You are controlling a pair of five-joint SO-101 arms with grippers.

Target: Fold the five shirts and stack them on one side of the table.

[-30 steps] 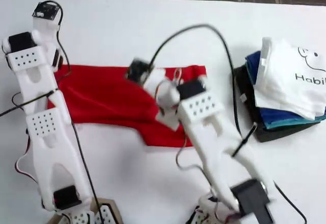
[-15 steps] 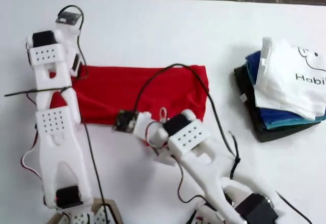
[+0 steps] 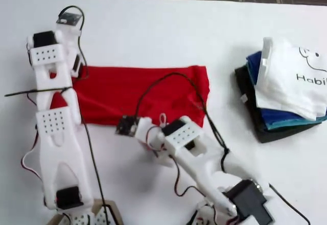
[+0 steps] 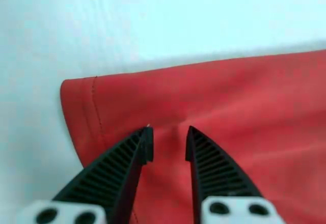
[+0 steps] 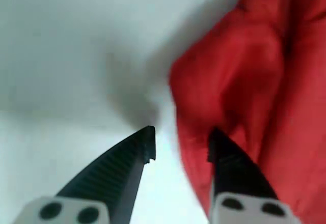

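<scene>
A red shirt (image 3: 133, 94) lies folded into a long strip across the middle of the table. My left gripper (image 3: 71, 74) is over the strip's left end. In the left wrist view it (image 4: 168, 142) stands open just above the red cloth (image 4: 244, 96), near a hemmed corner. My right gripper (image 3: 153, 142) is at the strip's near edge. In the right wrist view it (image 5: 181, 145) is open, one finger over the bare table and the other over a bunched fold of the red shirt (image 5: 254, 81).
A stack of folded shirts (image 3: 286, 89) sits at the right side: a white one on top, then blue, teal and black ones beneath. White table (image 3: 153, 30) lies bare beyond the red strip. Cables trail from both arms over the shirt.
The red shirt's near flap has gone and it now lies as a plain strip. My right arm drew back to its near edge. My left arm shifted right onto the left end.
</scene>
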